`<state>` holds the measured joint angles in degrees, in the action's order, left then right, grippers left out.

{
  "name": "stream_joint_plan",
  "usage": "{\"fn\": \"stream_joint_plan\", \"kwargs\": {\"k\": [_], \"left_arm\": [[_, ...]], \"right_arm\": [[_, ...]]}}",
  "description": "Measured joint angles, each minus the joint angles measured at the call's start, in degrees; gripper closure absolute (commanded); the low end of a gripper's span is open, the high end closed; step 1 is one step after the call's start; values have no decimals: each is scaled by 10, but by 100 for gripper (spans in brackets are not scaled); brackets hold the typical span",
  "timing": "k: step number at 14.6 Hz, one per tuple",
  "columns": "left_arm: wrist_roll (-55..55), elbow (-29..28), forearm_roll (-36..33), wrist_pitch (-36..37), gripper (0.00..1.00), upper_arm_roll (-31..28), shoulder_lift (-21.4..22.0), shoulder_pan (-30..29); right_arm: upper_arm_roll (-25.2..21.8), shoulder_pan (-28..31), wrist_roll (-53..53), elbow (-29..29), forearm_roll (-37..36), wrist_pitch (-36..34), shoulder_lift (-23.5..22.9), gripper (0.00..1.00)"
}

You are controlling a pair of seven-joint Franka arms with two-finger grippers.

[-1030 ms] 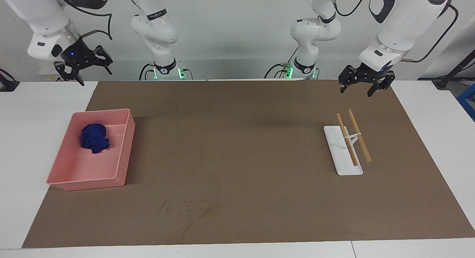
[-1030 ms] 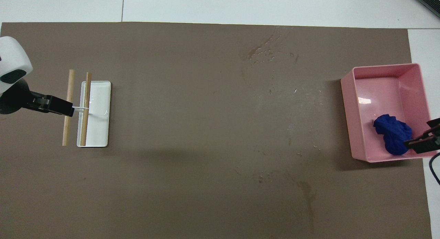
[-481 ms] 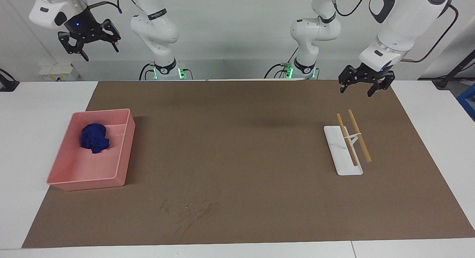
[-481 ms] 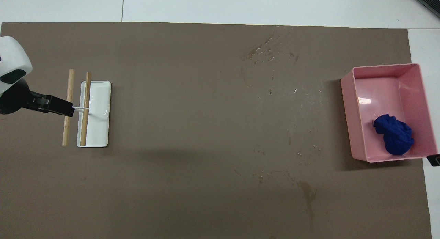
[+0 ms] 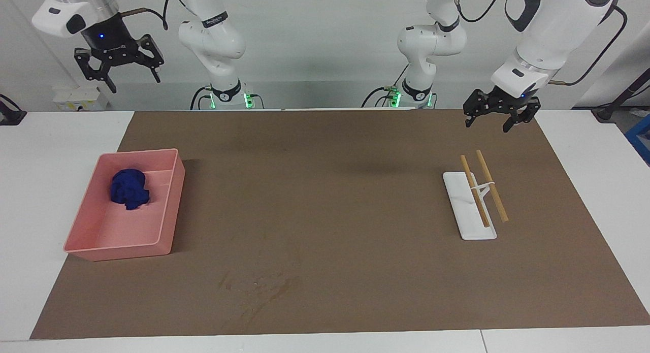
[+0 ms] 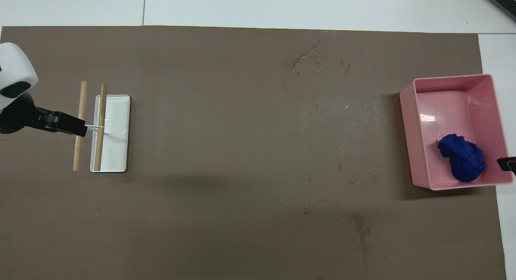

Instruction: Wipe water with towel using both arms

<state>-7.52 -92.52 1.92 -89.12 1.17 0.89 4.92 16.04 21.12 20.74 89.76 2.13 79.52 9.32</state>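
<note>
The towel (image 5: 129,189) (image 6: 461,157) is a crumpled deep-blue bundle lying in the pink tray (image 5: 170,211) (image 6: 407,135), in the part of it nearer the robots. Water (image 5: 259,287) (image 6: 314,62) shows as wet streaks and droplets on the brown mat, farther from the robots than the tray. My right gripper (image 5: 134,84) hangs open and empty high above the right arm's end of the table; only its tip (image 6: 507,164) shows from overhead. My left gripper (image 5: 487,127) (image 6: 78,129) is open and empty, above the mat near the white rack.
A white rack (image 5: 469,211) (image 6: 117,135) carrying two wooden sticks (image 5: 491,185) stands toward the left arm's end. The brown mat (image 5: 330,200) covers most of the white table.
The right gripper rose from already high over the tray's edge to higher above the table's end, drawing back off the tray in the overhead view. The left arm and the towel stayed still.
</note>
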Motion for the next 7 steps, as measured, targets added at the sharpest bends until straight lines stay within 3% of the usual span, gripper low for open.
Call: {"fn": "stream_joint_plan", "kwargs": {"k": [3,7], "left_arm": [[0,0,0,0,0,0,0,0],[0,0,0,0,0,0,0,0]], "right_arm": [[4,-26,-110,-1,18,-15,0,0],[-76,-120,-141,-1,19,-15,-4,0]]}}
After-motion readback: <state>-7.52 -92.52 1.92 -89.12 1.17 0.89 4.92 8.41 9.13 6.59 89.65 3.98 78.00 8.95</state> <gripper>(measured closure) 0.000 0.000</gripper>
